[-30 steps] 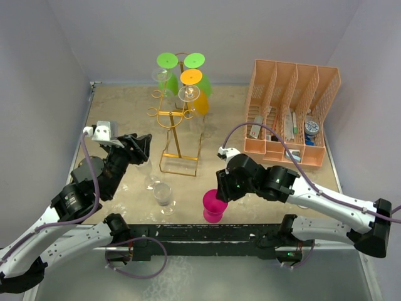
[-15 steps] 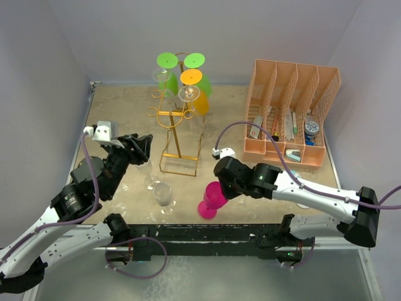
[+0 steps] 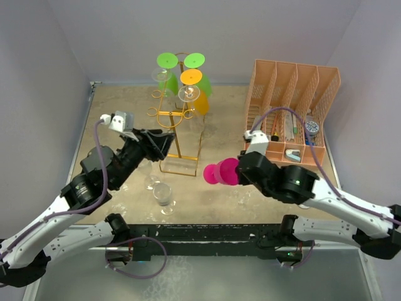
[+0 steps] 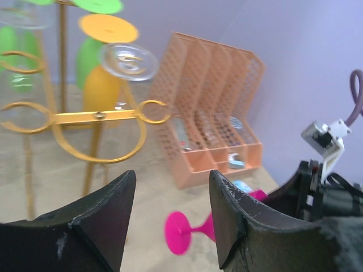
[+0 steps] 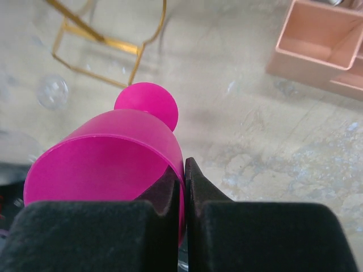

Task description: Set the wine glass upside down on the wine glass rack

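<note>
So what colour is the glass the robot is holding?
Bright pink. The wine glass shows best in the right wrist view.

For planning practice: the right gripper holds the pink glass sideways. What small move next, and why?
Probably swing the pink wine glass toward the wine glass rack, tipping its foot upward: the right gripper pinches its rim, and it lies sideways, short of the rack.

- Wine glass [image 3: 220, 172], centre of the top view: opaque magenta plastic, smooth, satin sheen.
- Rack [image 3: 170, 113], upper centre: gold-coloured metal wire, smooth, glossy.
- Organizer [image 3: 294, 81], upper right: peach plastic mesh, matt.
- Table [image 3: 225, 125]: beige, mottled, stone-like surface, matt, slightly rough.
- Clear glass [image 3: 163, 194], lower left: transparent, glossy.
- Fingers [image 4: 79, 226] of the left gripper [image 4: 171, 181]: black, matt, scuffed.
</note>
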